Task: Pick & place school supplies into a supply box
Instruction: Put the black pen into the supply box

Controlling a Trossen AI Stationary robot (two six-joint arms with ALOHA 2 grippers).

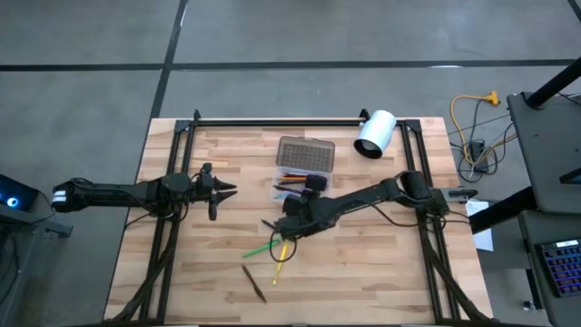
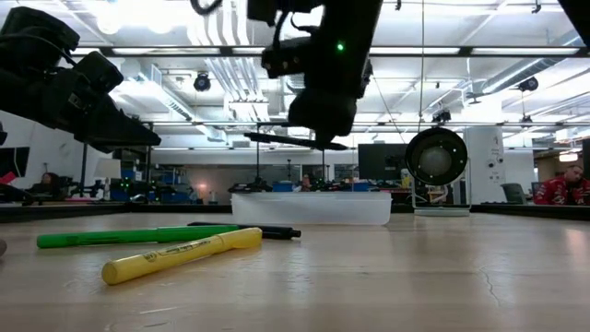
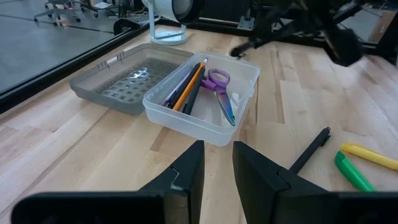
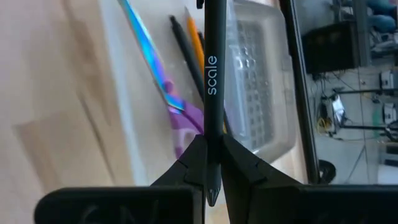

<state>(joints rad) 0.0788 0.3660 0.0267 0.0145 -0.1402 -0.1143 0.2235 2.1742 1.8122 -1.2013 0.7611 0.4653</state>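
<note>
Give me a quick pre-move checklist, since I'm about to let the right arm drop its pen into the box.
1. Right tool shut on the black pen printed "scale": ok.
2. Translucent plastic supply box lid open, lying flat beside it: ok.
3. Room in box beside purple-handled scissors and orange pencil: ok.
4. Pen directly over the box: ok.
5. Left tool clear of the box, waiting at table's left: ok.
6. Green marker, yellow marker, brown pencil packed: not ok.

Open translucent supply box [image 1: 295, 184] holding scissors [image 3: 219, 87], pencils; green [image 1: 259, 247], yellow pens [image 1: 280, 256] on table
</note>
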